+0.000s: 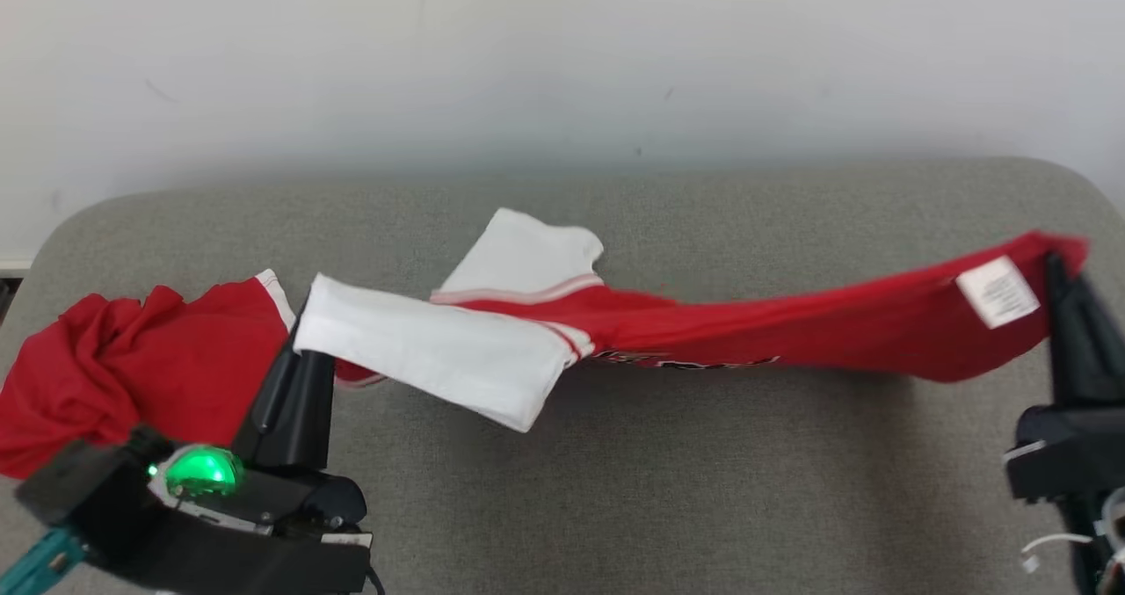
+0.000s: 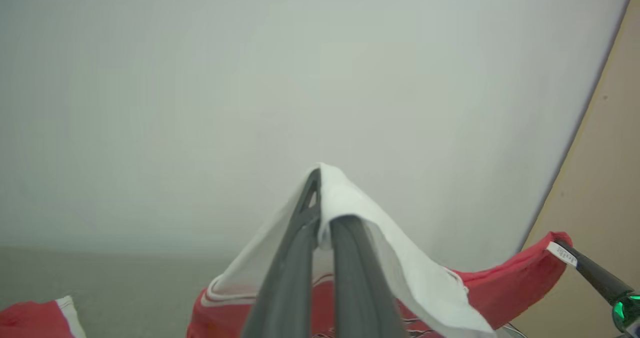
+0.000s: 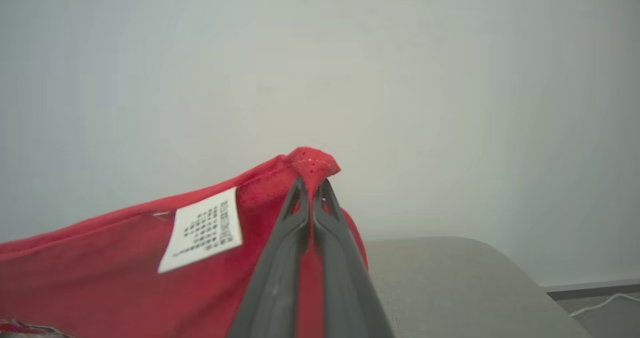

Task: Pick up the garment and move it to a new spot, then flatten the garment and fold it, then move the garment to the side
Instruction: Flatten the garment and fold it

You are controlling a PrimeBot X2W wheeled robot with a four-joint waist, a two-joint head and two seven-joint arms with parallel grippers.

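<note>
**Jersey held up between two clamped grippers**

The red mesh jersey with white sleeves (image 1: 791,331) spans the air above the grey padded table (image 1: 703,507). The left gripper (image 1: 303,336) is pinched on a white sleeve's end. The right gripper (image 1: 1057,270) is pinched on the red corner just beside the white care label (image 1: 997,292). Crumpled red fabric (image 1: 114,366) rests on the table's left end.

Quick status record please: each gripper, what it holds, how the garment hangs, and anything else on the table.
left gripper: shut on the white sleeve of the garment
right gripper: shut on the garment's red corner, beside the white label
garment: stretched between the two grippers, middle sagging toward the grey table
other: red cloth bunched at the table's left end; cannot tell if it joins the garment
</note>
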